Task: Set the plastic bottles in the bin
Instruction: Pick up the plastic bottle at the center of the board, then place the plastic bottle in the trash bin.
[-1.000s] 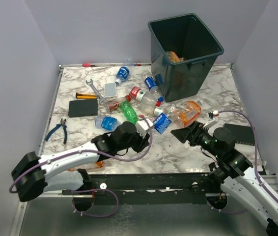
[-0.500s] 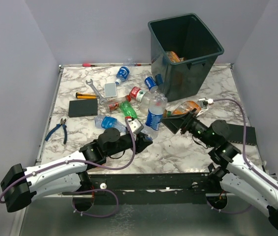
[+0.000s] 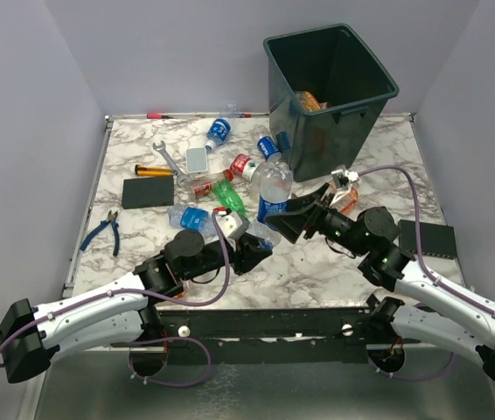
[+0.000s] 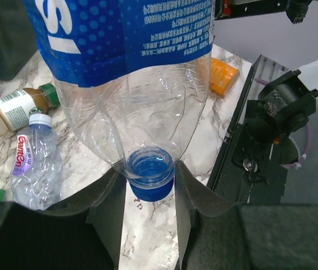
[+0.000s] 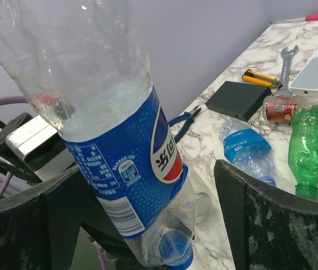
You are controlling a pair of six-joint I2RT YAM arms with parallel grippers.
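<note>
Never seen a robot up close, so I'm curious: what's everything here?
Pepsi bottle: one, clear, blue label, upside down, centre.
Loose bottles: at least six, clear, green, orange, centre.
Bin: one, dark grey-green, far right.
Wrench: one, silver, far left.
Yellow-handled tool: one, beside wrench.
Pliers: one, blue-handled, left edge.
Slabs: three, black and grey, both sides.
Red stick: one, far edge.
Left fingers: two, black, shut on Pepsi bottle's cap.
Right fingers: two, black, open around it.

— What differs for you now?
— Your left gripper point(image 4: 150, 188) now holds the blue-labelled bottle point(image 3: 274, 188) upright, cap down, no longer lying low. Your right gripper point(image 3: 298, 220) stands nearer, jaws wider, flanking it.
</note>
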